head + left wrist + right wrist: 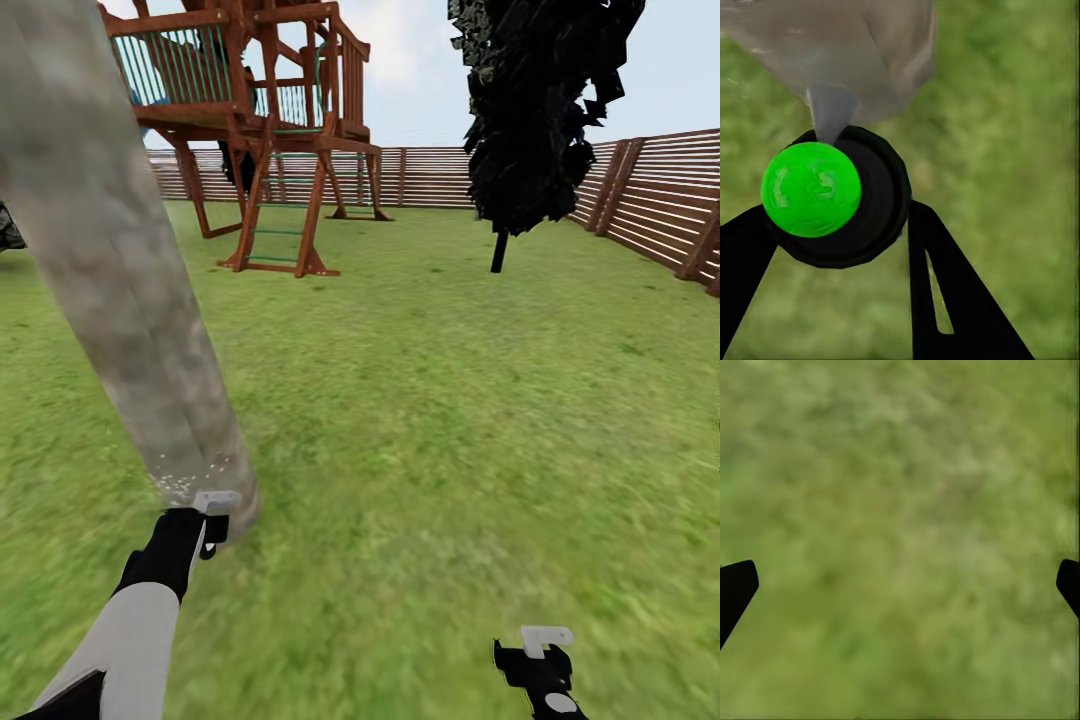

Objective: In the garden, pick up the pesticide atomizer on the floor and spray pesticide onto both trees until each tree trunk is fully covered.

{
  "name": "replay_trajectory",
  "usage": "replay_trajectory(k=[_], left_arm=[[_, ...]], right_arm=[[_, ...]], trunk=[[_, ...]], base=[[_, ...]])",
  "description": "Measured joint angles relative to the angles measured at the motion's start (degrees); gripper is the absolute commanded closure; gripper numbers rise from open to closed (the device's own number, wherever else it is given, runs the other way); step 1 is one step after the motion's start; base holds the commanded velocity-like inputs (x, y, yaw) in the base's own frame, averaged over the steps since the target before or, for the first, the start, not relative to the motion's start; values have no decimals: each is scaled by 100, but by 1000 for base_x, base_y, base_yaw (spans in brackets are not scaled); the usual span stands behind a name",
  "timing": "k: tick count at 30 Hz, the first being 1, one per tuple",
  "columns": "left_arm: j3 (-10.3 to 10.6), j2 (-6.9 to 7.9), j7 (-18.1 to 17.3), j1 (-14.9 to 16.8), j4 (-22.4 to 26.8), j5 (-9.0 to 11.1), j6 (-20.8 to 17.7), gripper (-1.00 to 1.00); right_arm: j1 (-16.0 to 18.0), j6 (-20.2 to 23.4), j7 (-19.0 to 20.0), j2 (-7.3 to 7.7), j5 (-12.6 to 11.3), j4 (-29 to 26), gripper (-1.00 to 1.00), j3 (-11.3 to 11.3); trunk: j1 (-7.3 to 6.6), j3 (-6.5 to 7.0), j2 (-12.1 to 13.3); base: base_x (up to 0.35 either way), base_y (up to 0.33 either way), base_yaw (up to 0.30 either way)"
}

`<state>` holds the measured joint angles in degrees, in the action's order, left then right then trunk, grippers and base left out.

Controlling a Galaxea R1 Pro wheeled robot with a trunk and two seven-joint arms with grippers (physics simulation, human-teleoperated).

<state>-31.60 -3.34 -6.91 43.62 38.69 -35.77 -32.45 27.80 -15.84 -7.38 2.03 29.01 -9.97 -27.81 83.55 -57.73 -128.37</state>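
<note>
Left wrist view: the pesticide atomizer (832, 196) is pinched by the left gripper (840, 247) beside the tree trunk (847, 52); the right gripper (900, 585) is held spread over the grass (900, 472)

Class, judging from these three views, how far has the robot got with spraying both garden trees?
Done: the atomizer is off the grass, gripped in the left end effector. In hand: its nozzle faces the near tree trunk, where pale specks dot the base. Left: the upper trunk looks unspeckled, and a second trunk, thin and dark, stands right of the play fort. The right end effector hangs open over the lawn.
</note>
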Motion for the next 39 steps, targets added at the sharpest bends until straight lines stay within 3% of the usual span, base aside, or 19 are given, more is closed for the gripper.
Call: replay_trajectory(k=[18,22,25,31,35,39], left_arm=[[-43,25,-1,-23,30,3,8,100],[-54,69,8,-331,6,-6,41,100],[-60,70,18,-395,-28,-8,59,100],[-421,151,26,-414,59,5,109,100],[-411,126,51,-413,3,42,379,100],[-400,79,296,-405,-113,17,545,100]], right_arm=[[1,0,-2,-1,-3,2,-100,0],[0,0,3,0,-2,0,-100,0],[0,0,7,0,1,0,-100,0],[2,0,9,-1,1,3,-100,1],[1,8,15,0,-3,-4,-100,0],[0,9,16,0,1,-8,-100,4]], trunk=[[-1,0,0],[2,-1,0],[2,0,0],[2,0,0],[-1,0,0],[-2,0,0]], base=[[187,-217,234],[-79,-259,23],[-223,-216,69],[-199,-216,259],[82,-257,191],[190,-234,14]])
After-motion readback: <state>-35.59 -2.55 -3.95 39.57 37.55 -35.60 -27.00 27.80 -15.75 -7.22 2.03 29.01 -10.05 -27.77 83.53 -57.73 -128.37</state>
